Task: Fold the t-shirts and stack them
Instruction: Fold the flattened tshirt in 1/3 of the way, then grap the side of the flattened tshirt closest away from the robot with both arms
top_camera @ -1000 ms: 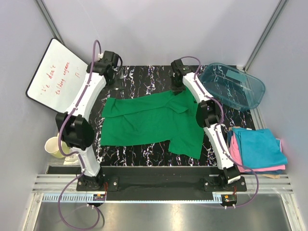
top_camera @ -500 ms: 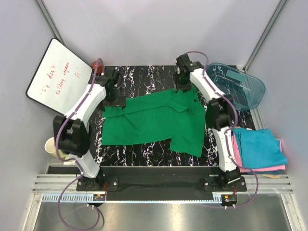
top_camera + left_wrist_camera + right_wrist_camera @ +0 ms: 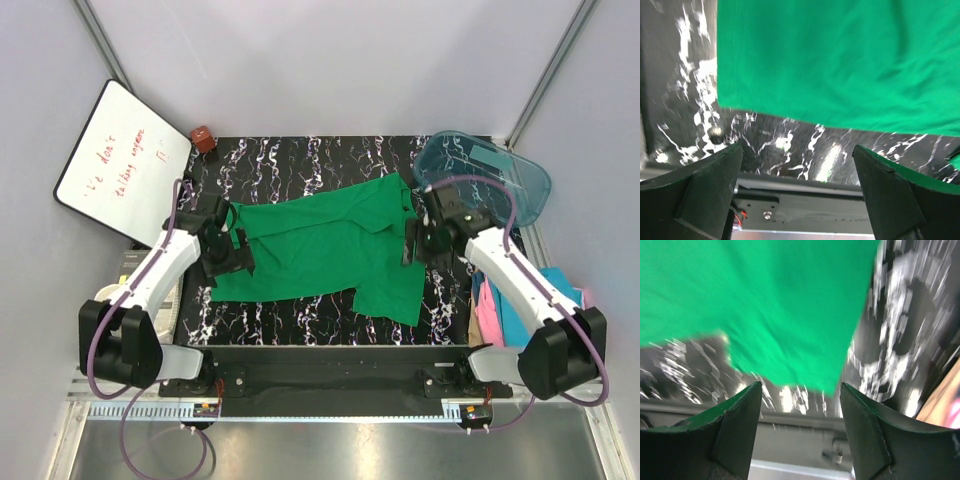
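We see L tool [image 3: 224, 252] spread, nothing in it, at left edge of green t-shirt [image 3: 320, 250], which lies partly folded on surface [image 3: 300, 160] btw both tools. R tool [image 3: 410, 240] also spread, empty, at shirt's right edge; folded t-shirts [image 3: 495, 320] right of it.

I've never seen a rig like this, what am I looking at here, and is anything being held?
Two robot arms are bolted to a black marbled table, each ending in a two-finger gripper. The wide picture looks down from above; the other two come from wrist cameras, dark fingers at the bottom. A bright green t-shirt lies partly folded. The left gripper and right gripper are at its edges, open, holding nothing. Folded pink and teal-blue shirts sit at the right, near a clear teal plastic tub.
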Robot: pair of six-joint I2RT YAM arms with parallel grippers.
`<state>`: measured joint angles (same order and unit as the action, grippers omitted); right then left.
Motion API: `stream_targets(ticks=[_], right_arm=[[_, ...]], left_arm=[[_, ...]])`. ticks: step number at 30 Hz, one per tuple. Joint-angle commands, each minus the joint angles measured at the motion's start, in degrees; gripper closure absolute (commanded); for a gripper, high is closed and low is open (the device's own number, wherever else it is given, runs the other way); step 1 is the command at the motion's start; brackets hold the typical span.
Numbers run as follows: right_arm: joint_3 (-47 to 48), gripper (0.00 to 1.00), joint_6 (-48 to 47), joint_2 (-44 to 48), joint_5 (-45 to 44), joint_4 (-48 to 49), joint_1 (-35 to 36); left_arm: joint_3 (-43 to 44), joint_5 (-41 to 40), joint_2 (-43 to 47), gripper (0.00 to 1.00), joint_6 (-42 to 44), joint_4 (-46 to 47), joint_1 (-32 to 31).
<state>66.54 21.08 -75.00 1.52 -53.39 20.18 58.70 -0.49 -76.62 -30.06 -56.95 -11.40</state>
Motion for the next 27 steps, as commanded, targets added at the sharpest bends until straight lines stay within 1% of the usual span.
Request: stream_targets(ticks=[1, 5, 8, 10, 12, 17, 20, 21, 24, 27], right_arm=[[-11.6, 0.29, 10.8, 2.6, 3.5, -1.0, -0.1], [-16.5, 0.31, 14.9, 1.6, 2.7, -1.1, -0.8], [-20.2, 0.33, 16.9, 0.8, 5.7, 0.6, -3.0], [-23.0, 0.34, 17.9, 0.9, 6.2, 1.8, -3.7], [-25.3, 0.35, 18.3, 0.7, 7.3, 3.6, -4.3], [-26.5, 0.36, 20.7, -1.3, 7.9, 5.8, -5.0], [-28.2, 0.38, 23.0, -2.8, 10.1, 9.6, -5.8], [-28.4, 0.43, 23.8, -3.3, 10.4, 10.2, -5.8], [-27.7, 0.44, 23.7, -4.1, 10.4, 10.9, -5.9], [-25.9, 0.46, 22.7, -7.2, 12.0, 10.8, -5.9]], left_arm=[[-4.3, 1.2, 3.8, 0.03, -4.7, 1.9, 0.1], [-7.9, -3.6, 3.3, 0.08, -7.1, 1.1, 0.2], [-10.0, -5.9, 1.8, 0.09, -8.1, 0.9, 0.2], [-10.8, -7.3, 1.0, 0.14, -9.1, 0.9, 0.3], [-10.5, -7.3, 0.6, 0.15, -9.7, 0.8, 0.5], [-10.8, -8.1, -0.6, 0.14, -9.8, 1.1, 3.5], [-10.8, -7.4, -0.5, 0.13, -8.9, 1.7, 6.2], [-10.6, -7.4, -0.2, 0.13, -8.6, 1.6, 7.1], [-10.1, -7.9, -0.2, 0.12, -7.3, 1.7, 8.9], [-9.6, -7.9, -0.3, 0.12, -6.3, 1.1, 10.8]])
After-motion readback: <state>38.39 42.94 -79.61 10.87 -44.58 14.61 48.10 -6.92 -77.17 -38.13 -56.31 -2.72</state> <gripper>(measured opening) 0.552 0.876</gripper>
